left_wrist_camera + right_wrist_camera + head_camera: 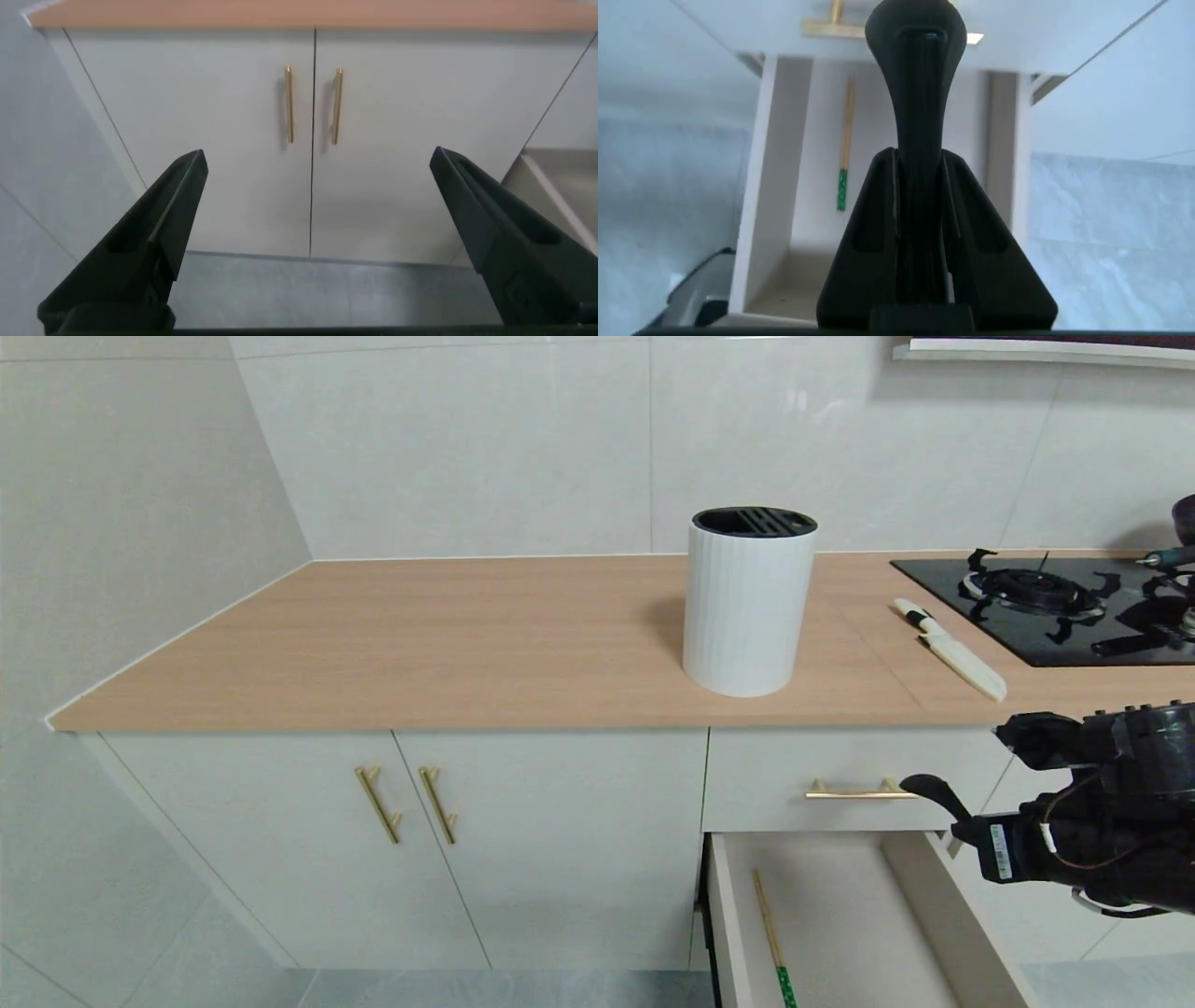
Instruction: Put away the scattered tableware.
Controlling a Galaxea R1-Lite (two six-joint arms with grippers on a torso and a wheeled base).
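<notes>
A: What is stowed?
B: 1 chopstick (771,933) is laid in the open drawer (724,926).
A: And left?
B: 1 knife (952,649) is left on the surface (467,635); right claw (924,787) clenched on a black spoon, left claw (318,166) spread.

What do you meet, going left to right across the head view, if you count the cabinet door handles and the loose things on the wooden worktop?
Left door handle → right door handle → white ribbed holder → knife.
</notes>
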